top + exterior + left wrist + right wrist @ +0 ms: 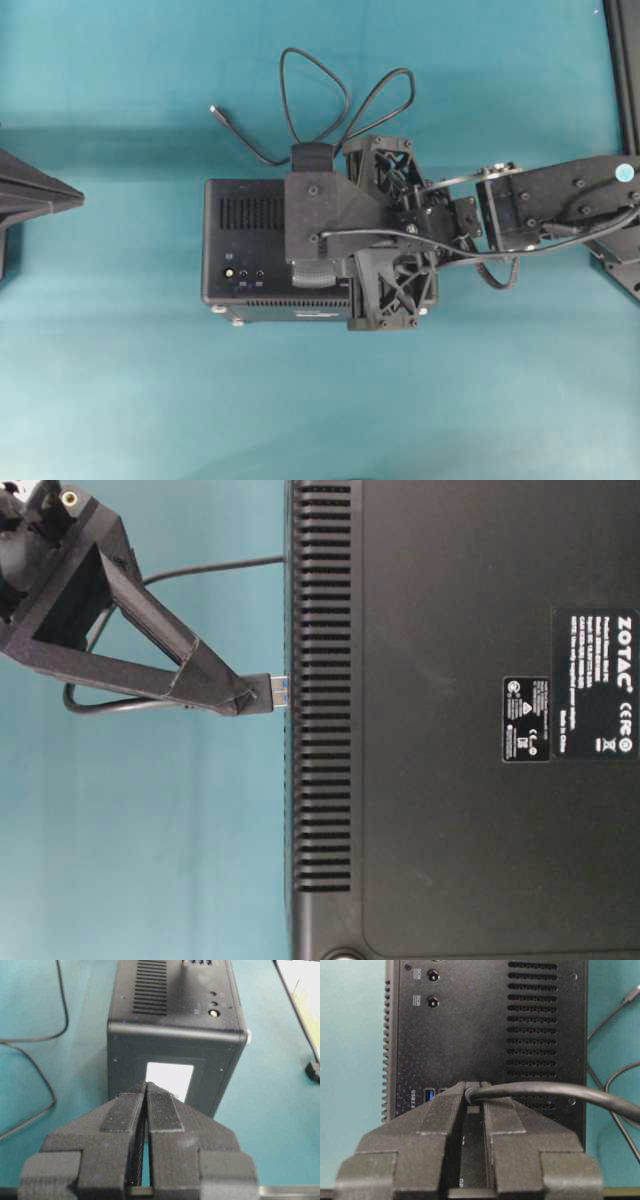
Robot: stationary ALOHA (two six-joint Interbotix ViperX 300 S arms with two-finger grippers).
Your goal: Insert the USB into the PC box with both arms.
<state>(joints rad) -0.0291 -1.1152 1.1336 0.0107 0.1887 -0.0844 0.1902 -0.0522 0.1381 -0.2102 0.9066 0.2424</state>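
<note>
We see the black rectangular vented PC box [255,245] mid-table. Above it our right lattice-framed black gripper [472,1091] pinches the chunky black USB plug [268,694] (silver tip touching the box's vented side); the left gripper [146,1091] sits closed, empty, near the box's end.

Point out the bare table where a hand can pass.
Free: the teal strip in front of the PC box, and between it and the left claw. Crowded: behind the box, the USB loops; its right side, under the right claw.
</note>
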